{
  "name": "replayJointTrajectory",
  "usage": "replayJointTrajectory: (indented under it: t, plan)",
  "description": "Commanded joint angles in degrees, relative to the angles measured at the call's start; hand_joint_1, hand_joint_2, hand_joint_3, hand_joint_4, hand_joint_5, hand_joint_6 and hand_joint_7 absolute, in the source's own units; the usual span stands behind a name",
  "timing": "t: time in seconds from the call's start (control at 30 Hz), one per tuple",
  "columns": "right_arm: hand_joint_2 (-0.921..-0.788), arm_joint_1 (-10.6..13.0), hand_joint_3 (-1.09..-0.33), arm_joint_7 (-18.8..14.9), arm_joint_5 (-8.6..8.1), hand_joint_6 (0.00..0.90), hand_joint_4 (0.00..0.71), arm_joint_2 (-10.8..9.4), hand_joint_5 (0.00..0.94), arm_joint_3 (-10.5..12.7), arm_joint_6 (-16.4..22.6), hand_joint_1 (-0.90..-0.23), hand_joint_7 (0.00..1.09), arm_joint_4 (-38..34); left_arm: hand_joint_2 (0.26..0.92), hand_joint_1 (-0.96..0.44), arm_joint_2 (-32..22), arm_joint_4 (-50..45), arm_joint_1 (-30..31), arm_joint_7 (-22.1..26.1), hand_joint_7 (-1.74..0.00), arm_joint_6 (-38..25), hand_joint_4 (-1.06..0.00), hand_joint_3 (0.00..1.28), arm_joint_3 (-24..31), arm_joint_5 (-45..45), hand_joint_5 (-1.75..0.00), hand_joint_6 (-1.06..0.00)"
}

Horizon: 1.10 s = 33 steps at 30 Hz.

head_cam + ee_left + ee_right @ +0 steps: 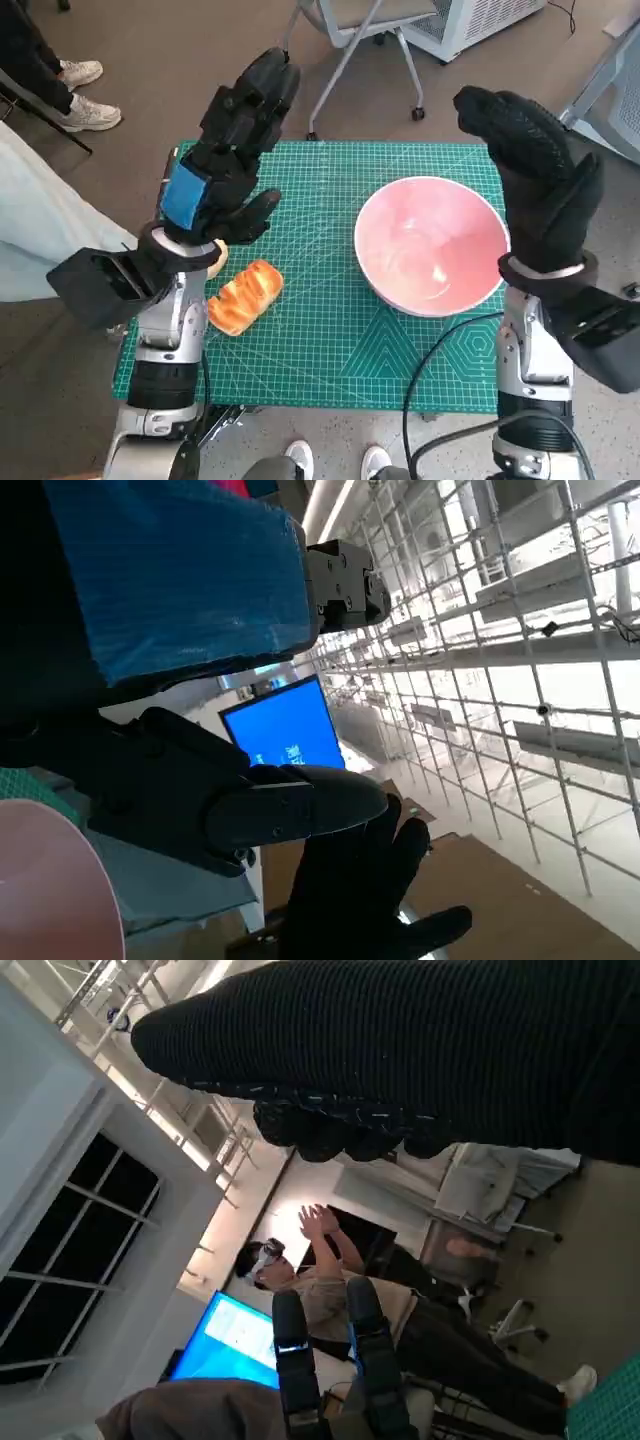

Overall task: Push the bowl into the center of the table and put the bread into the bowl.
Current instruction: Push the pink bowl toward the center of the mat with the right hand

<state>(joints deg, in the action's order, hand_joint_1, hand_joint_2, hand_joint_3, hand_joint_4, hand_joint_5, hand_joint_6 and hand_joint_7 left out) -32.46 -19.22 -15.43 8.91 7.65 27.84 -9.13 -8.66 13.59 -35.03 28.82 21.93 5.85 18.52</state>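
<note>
— On the left?
— Left hand [225, 160] raised above the desk [330, 350], fingers [262, 85] spread, holding nothing. Below it, bread [245, 296] lying on the green mat [300, 200].
— And to the right?
— Pink bowl [432, 245] on the mat's right side, apart from the bread. Then right hand [535, 175], raised beside the bowl, fingers together, empty.

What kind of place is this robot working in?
Probably a robotics lab or workshop: a green cutting mat covers the small table, a blue monitor glows behind, and a person wearing a headset stands nearby with raised hands.
</note>
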Motion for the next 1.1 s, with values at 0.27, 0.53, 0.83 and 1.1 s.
replayJointTrajectory:
  t: [0.27, 0.53, 0.83, 1.1]
  plan:
    - [-0.921, 0.85, -0.686, -4.26, -3.17, 0.168, 0.189, 5.04, 0.003, 5.98, 4.51, -0.649, 0.34, -10.33, 0.921, -0.63, 0.01, -0.43, 0.76, 0.22, -0.31, 0.39, -0.02, 0.52, 0.53, 0.57, -0.01, 0.00]
    - [-0.921, -1.46, -0.704, 2.10, -0.48, 0.145, 0.142, 8.49, 0.000, 12.51, 12.02, -0.658, 0.31, -30.78, 0.921, -0.62, -0.07, 0.01, 1.51, 0.37, -0.31, 1.52, -0.01, 0.52, 1.32, 0.48, 0.00, 0.00]
    - [-0.921, -4.46, -0.773, 7.77, 0.69, 0.139, 0.118, 10.03, 0.000, 14.82, 14.11, -0.608, 0.28, -48.98, 0.921, -0.62, -0.23, 1.06, 1.38, 0.03, -0.31, 2.92, -0.02, 0.52, 1.68, -0.31, -0.01, 0.00]
    - [-0.921, -6.71, -0.831, 9.17, 1.52, 0.141, 0.104, 10.63, 0.000, 14.67, 10.51, -0.578, 0.25, -59.63, 0.921, -0.63, -0.39, 1.91, 1.09, -0.19, -0.31, 3.85, -0.02, 0.52, 1.77, -0.70, -0.01, 0.00]
